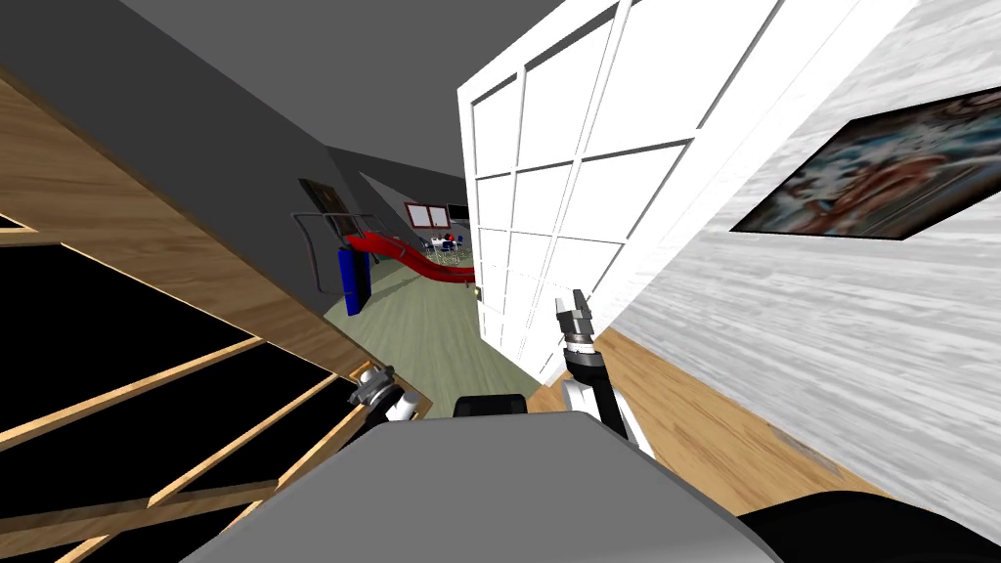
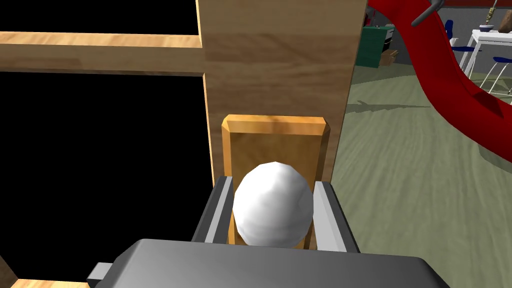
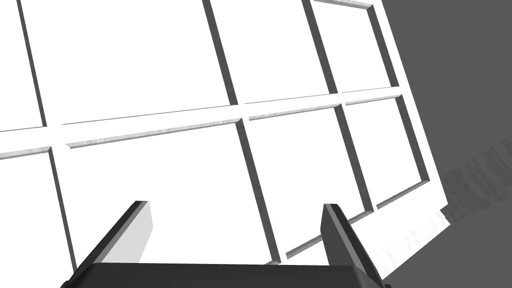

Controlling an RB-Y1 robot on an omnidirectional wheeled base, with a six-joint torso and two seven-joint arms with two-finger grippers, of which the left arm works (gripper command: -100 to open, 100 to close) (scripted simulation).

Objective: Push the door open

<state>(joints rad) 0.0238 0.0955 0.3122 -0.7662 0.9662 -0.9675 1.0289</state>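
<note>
l gripper [image 2: 274, 182] clamped on white knob [image 2: 272, 210] of wooden door [image 1: 117, 225] at 9 o'clock, r gripper [image 1: 575, 308] fingers wide apart, pointed at white paned door [image 1: 587, 117] at 1 o'clock, green floor [image 1: 430, 332] btwn the doors

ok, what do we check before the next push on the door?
1. Grip: ok, left jaws shut on the white knob, pressing both its sides.
2. Knob centred in the jaws: ok.
3. How far the wooden door stands open: cannot tell.
4. Right jaws free: ok, open, holding nothing, facing the white paned door.
5. Right jaws' gap to that door: cannot tell.
6. Way past the wooden door's edge: ok, green floor runs to the red slide.
</note>
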